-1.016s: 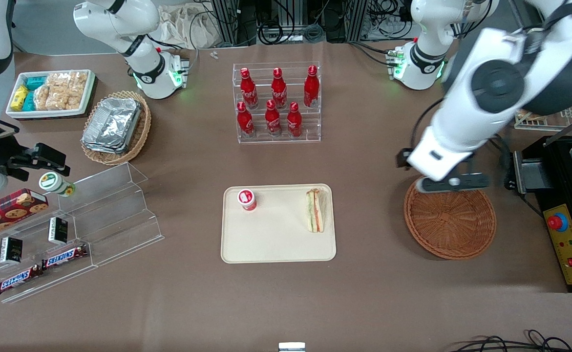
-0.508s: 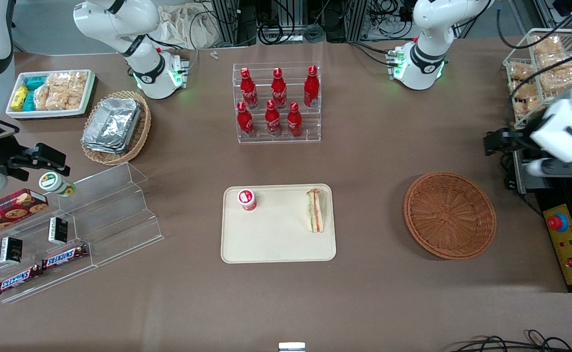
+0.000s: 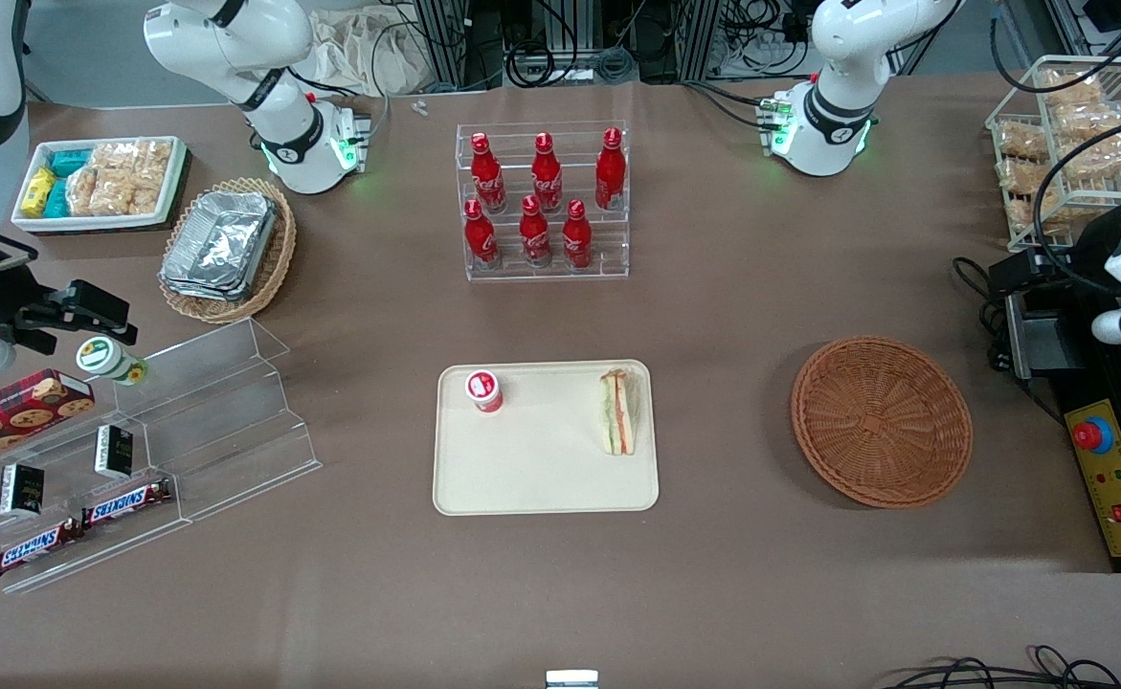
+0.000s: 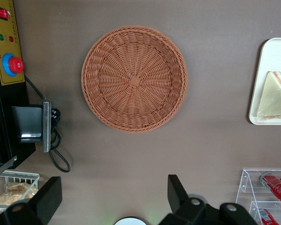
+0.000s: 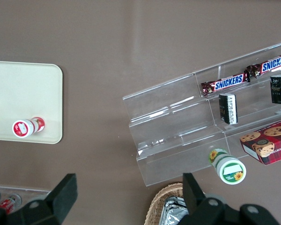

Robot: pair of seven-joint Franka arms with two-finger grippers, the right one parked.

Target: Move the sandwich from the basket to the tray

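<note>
Checking the layout from the remote station: the sandwich lies on the tray, at the tray's edge nearest the basket, apart from a small red-capped bottle standing on the same tray. The basket is empty in both the front and left wrist views. I judge the transfer not yet done.

The gripper hangs high over the tabletop at the working arm's end, near the black control box, well apart from basket and tray. Its jaws stand wide apart with nothing between them.

Handling note, as a judgement: the sandwich looks light and soft, pale bread over orange-red and green filling, so it should crush or shear between layers under a hard squeeze. If I had to grip it, I would take it across the two bread faces near the middle of the wedge, with light closing force, not at the thin tip.

Risk: a tilted lift could let the filling slide out.
</note>
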